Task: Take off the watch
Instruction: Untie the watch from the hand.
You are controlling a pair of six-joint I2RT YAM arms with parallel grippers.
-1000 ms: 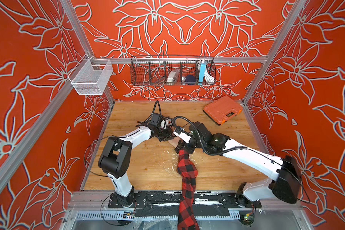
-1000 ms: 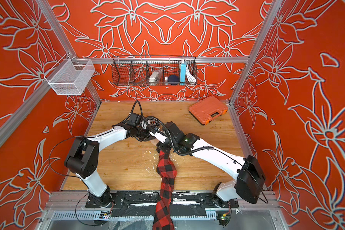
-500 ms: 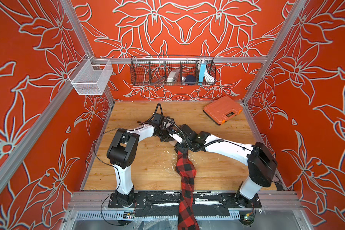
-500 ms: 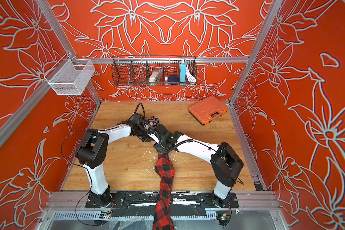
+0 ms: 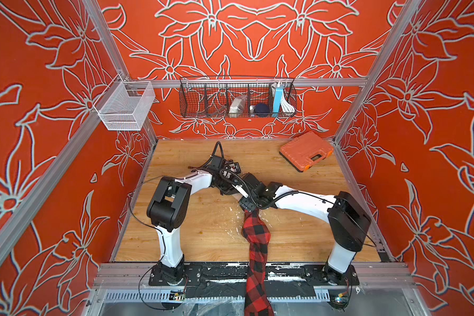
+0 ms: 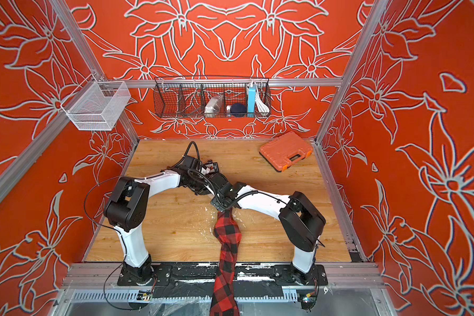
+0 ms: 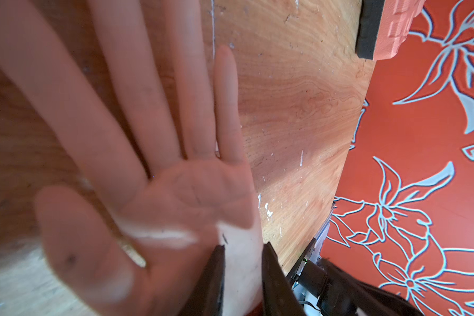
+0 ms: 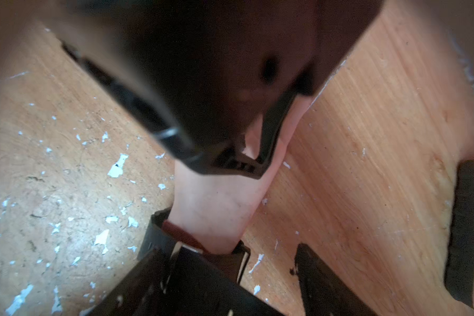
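The watch [image 8: 155, 238] shows only as a black strap round the pale wrist (case hidden). The left gripper [image 7: 242, 251] is part open over the dummy hand [image 7: 175, 197]; the right gripper [image 8: 260, 257] is spread.

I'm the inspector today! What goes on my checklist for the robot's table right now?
Surface: wooden table, scuffed, with white flecks.
Job's things: the watch has its strap round the wrist of the fake hand, next to the plaid sleeve; its face is hidden.
Clutter: orange case, shut, at the back.
Grippers: left gripper is part open over the fake hand's wrist; right gripper is open beside the strap.
Cables: black cables loop over where the arms meet.
Surroundings: red flowered walls, black wire basket holding odds and ends, white mesh basket.
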